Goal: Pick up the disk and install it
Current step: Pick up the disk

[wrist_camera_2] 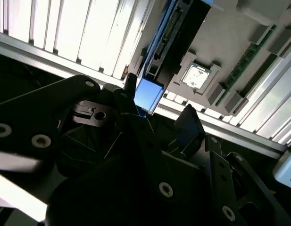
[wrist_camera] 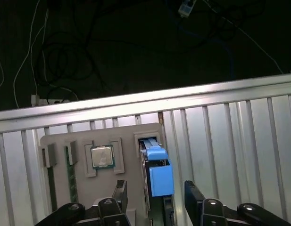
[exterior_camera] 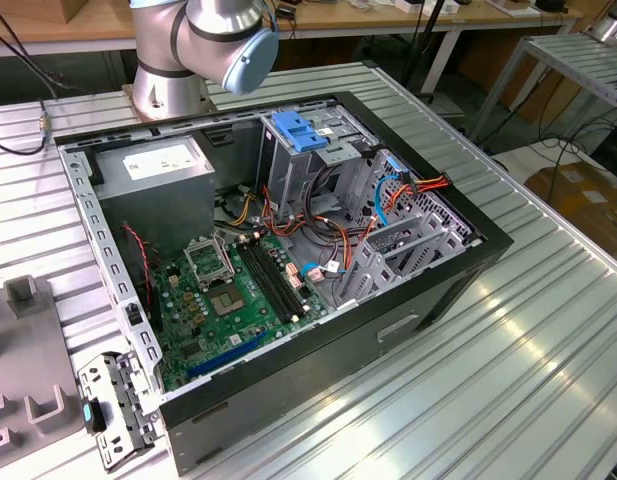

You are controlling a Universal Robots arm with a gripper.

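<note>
The disk [wrist_camera: 159, 176] stands on edge in a slot of a grey holder tray [wrist_camera: 128, 136], its bright blue rail end facing the camera. In the second wrist view the disk [wrist_camera_2: 176, 33] shows as a dark slab with a blue rail along it and a blue end block. My gripper [wrist_camera: 156, 195] is open, with one black finger on each side of the blue end and a gap on both sides. The second wrist view shows the gripper [wrist_camera_2: 157, 106] straddling that blue block in the same way.
The tray also holds a processor chip [wrist_camera: 102, 157] and a memory stick [wrist_camera: 69, 174]. An open computer case [exterior_camera: 388, 330] lies on the ribbed aluminium table [exterior_camera: 548, 340], with a blue-clipped drive cage [exterior_camera: 300, 132] and a grey power supply [exterior_camera: 158, 165]. The arm's base [exterior_camera: 178, 60] stands behind it.
</note>
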